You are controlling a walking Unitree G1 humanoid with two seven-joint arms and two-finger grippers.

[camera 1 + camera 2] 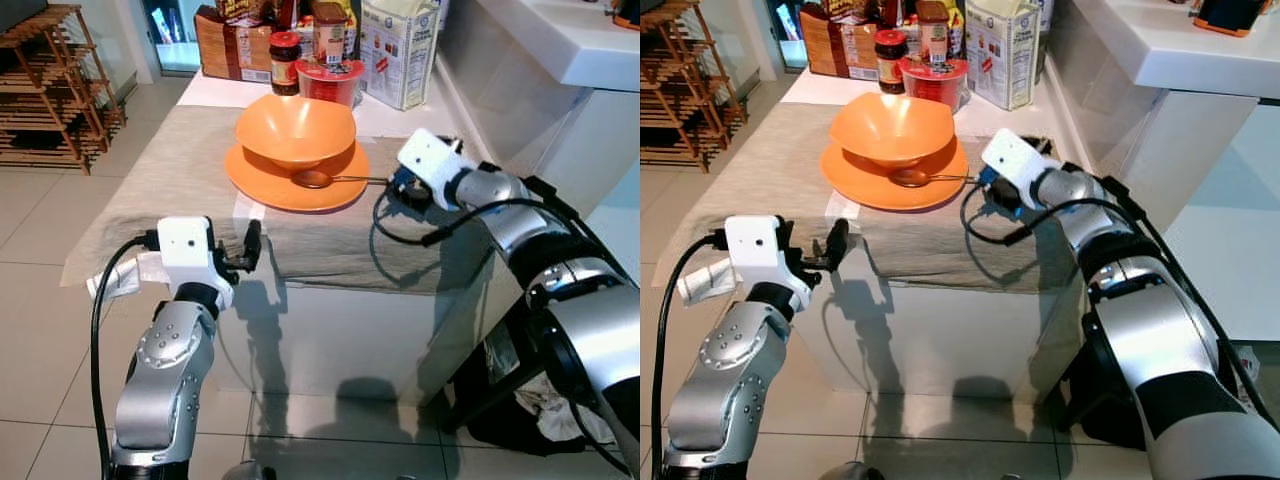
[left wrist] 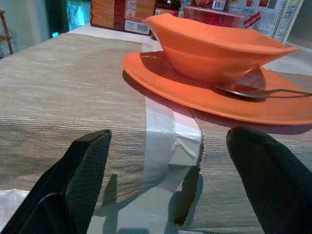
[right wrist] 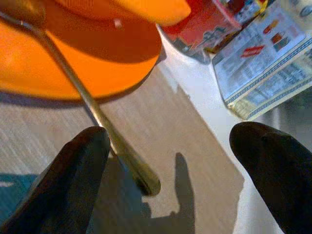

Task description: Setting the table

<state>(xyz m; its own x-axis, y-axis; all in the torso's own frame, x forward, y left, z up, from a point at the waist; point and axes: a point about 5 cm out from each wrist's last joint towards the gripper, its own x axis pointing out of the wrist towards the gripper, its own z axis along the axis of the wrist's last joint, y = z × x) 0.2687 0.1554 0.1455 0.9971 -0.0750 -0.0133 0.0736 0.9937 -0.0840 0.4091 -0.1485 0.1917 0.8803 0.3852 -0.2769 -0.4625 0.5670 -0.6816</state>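
Grey cloth covers the counter [image 1: 150, 190]. Right pincer [image 3: 168, 161], open, straddles the thin, hard, slippery metal spoon [image 3: 92, 109]; grab its handle end. Left pincer [image 2: 170, 180] is open too.

The left gripper [image 2: 168, 180] has its two black fingers [image 2: 85, 168] spread wide above a grey-beige cloth [image 2: 58, 92]. Beyond them an orange bowl [image 2: 214, 48] sits on an orange plate [image 2: 273, 105]. A spoon [image 2: 253, 91] rests on the plate beside the bowl. Behind the bowl stand blurred packages [image 2: 122, 14], perhaps food boxes.
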